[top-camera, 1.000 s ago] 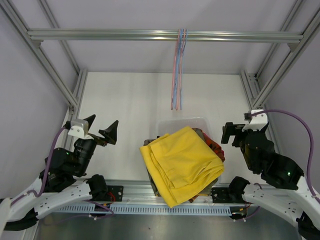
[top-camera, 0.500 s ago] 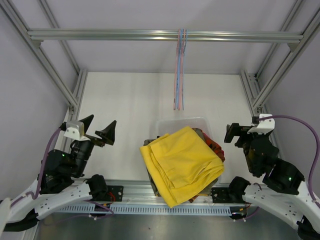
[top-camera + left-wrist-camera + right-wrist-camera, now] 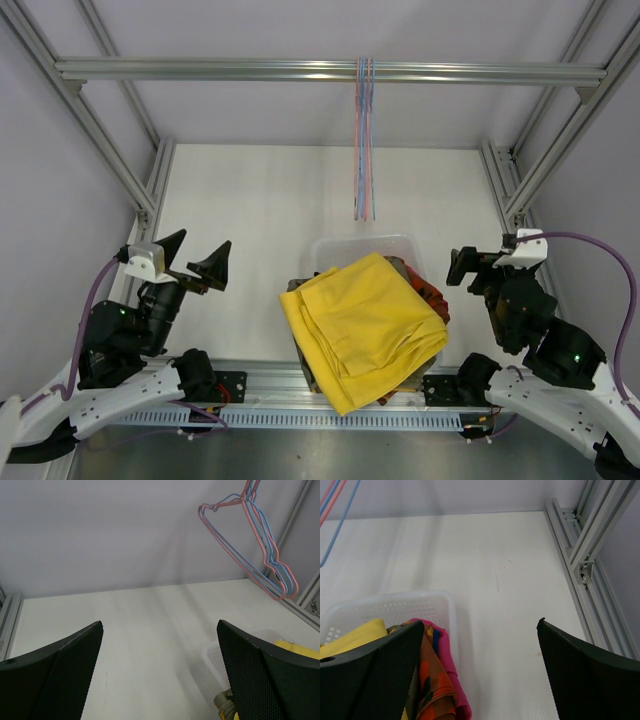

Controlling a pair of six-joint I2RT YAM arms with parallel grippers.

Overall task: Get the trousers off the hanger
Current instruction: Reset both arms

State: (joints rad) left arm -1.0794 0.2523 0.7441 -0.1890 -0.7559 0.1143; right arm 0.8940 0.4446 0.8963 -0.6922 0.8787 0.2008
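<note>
Seemingly done: hangers [image 3: 364,150] bare, trousers [image 3: 362,325] heaped in basket [image 3: 335,243], so left gripper [image 3: 160,625] and right gripper [image 3: 480,625], both wide open and empty, should park clear of them.

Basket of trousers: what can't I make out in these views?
- Top view: the yellow trousers cover the other garments in the basket; only slivers show at right.
- Right wrist: the basket's near part is cut off by the bottom edge.
- Top view: hangers overlap, count unclear.
</note>
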